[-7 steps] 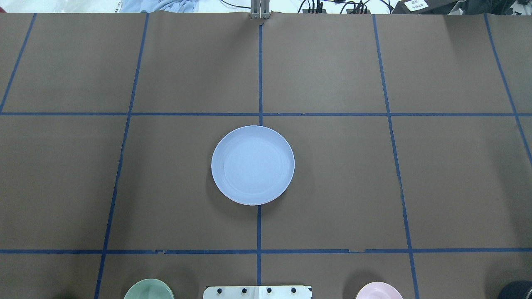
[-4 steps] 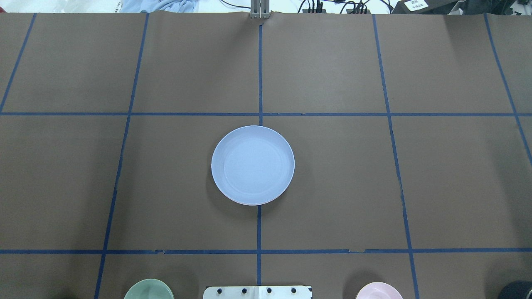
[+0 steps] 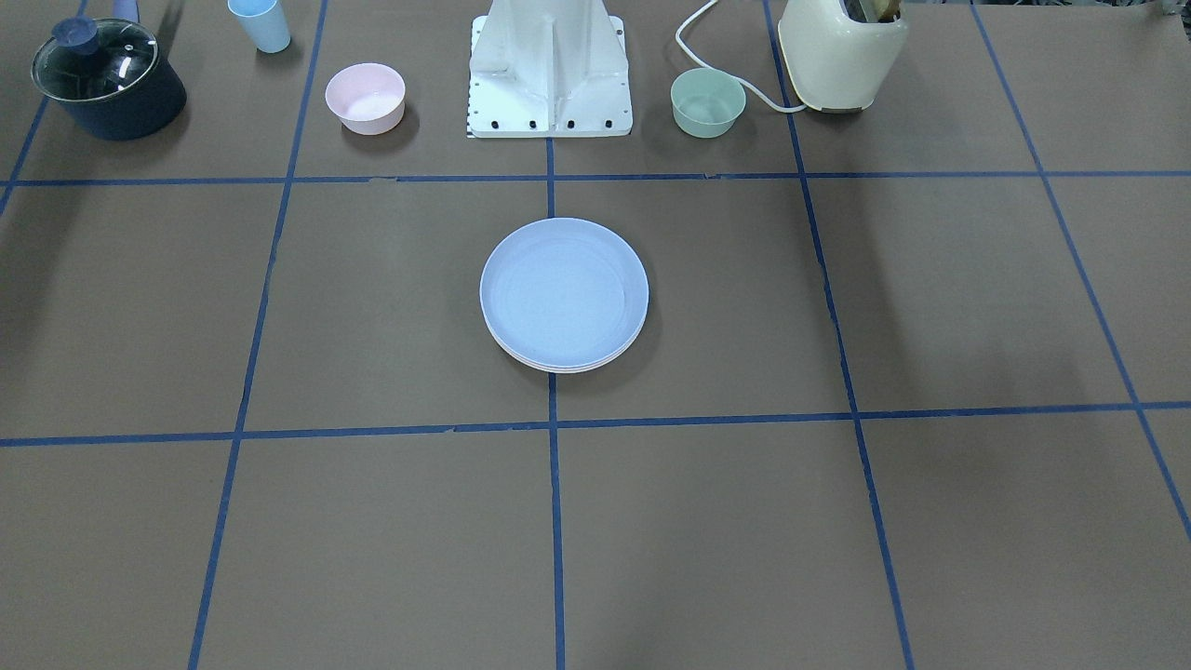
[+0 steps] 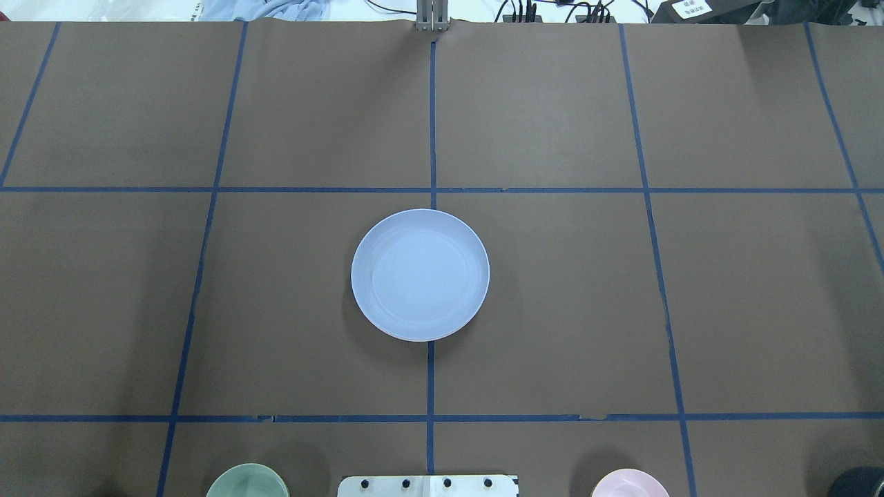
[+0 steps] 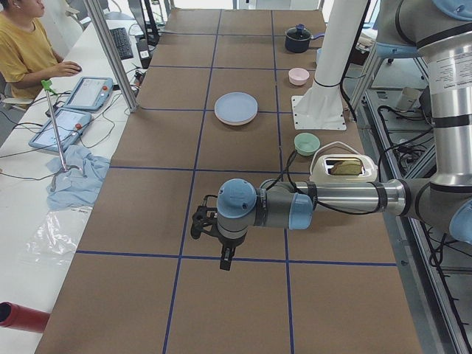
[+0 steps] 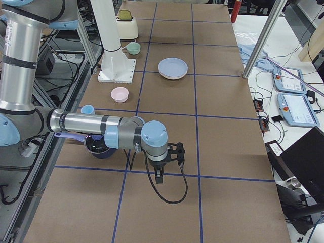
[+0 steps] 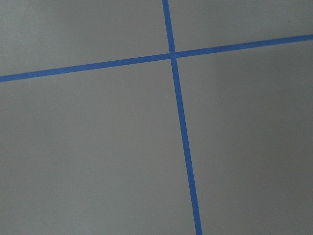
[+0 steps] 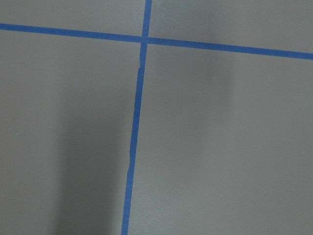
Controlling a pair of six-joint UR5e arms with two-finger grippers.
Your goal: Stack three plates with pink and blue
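The three plates lie as one stack at the middle of the table. The pale blue plate [image 3: 564,290] is on top and also shows in the overhead view [image 4: 420,274]. Pale rims [image 3: 558,367] of plates beneath it show at its near edge; the pink plate's face is hidden. My left gripper [image 5: 225,262] hangs over bare table far from the stack. My right gripper [image 6: 159,178] hangs over bare table at the other end. Both show only in the side views, and both are open. The wrist views show only table and blue tape.
Beside the robot base [image 3: 550,70] stand a small pink bowl [image 3: 365,97], a mint-green bowl [image 3: 708,102], a cream toaster [image 3: 842,51], a light blue cup [image 3: 260,25] and a dark lidded pot [image 3: 107,79]. An operator [image 5: 26,48] sits at a side desk.
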